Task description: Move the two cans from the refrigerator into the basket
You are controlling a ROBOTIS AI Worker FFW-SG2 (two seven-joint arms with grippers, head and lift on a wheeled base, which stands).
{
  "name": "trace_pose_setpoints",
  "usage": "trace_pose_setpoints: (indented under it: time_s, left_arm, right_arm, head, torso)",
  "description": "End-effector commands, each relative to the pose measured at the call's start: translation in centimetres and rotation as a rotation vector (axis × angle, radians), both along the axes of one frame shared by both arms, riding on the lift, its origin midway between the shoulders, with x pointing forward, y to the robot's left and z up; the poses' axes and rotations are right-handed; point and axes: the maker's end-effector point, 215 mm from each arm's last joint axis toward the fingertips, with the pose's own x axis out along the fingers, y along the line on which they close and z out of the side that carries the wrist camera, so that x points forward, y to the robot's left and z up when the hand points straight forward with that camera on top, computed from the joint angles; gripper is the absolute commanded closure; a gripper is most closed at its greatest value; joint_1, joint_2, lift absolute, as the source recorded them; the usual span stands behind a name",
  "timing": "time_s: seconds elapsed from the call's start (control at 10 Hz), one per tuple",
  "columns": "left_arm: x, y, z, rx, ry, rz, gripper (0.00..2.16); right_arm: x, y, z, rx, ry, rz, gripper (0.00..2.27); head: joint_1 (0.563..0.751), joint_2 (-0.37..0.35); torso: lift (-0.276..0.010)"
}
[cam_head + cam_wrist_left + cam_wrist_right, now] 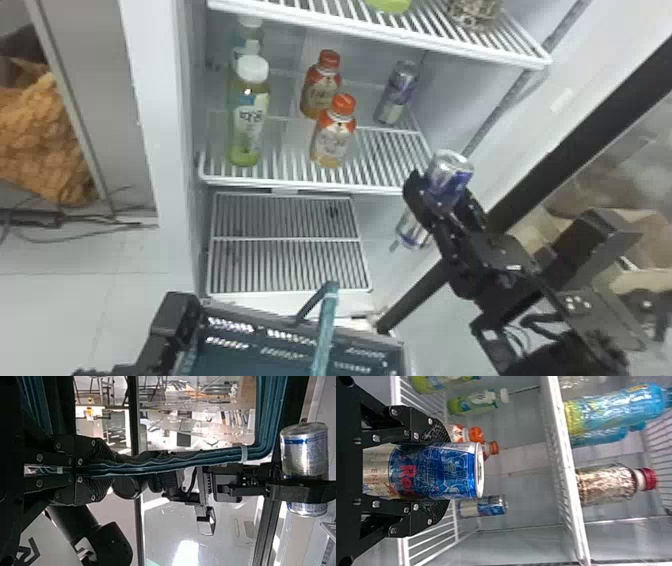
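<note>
Carrying of the first can to the basket, as judged from its position. The right gripper is holding one can about its body, the fingers parted only by the can's width and pressing on its two sides; its top is projecting free. This can is hanging just beside the right front corner of the middle shelf. The second can is standing upright on that shelf, far and to the right, while the basket is waiting near, lower and to the left. The left gripper is closing tightly on the teal handle.

Sound handling is likely calling for an even grip, firm enough against slipping but not denting the thin wall, and for a low release inside the rim, with the basket being kept steady.

As for clearance, the shelf's front edge is lying to the left of the can and the dark door frame is slanting past on the right. The more open path is probably running toward the near side first, then down and left; the upright part of the handle is crossing the basket's mouth and could be catching the can or fingers.
</note>
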Motion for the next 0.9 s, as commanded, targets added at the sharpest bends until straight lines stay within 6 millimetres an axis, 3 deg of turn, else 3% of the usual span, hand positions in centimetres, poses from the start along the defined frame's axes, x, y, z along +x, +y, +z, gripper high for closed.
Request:
trace_pose_setpoints:
  time_s: [0.0,0.4,0.8]
  left_arm:
    - [-0.4,0.1,0.0,0.0,0.003,-0.013,1.21]
    - [-0.4,0.1,0.0,0.0,0.003,-0.013,1.21]
    - [-0.4,0.1,-0.1,0.001,0.005,-0.011,1.21]
  right_arm:
    - [-0.9,0.4,-0.8,0.007,0.07,0.017,0.79]
    - [-3.6,4.4,-2.5,0.082,0.209,0.122,0.79]
    - [-6.7,5.6,-4.3,0.058,0.358,0.171,0.79]
  head:
    - [0.695,-0.35]
    - [0.695,-0.35]
    - [0.695,-0.35]
  torso:
    - [-0.266]
    - [-0.266]
    - [-0.266]
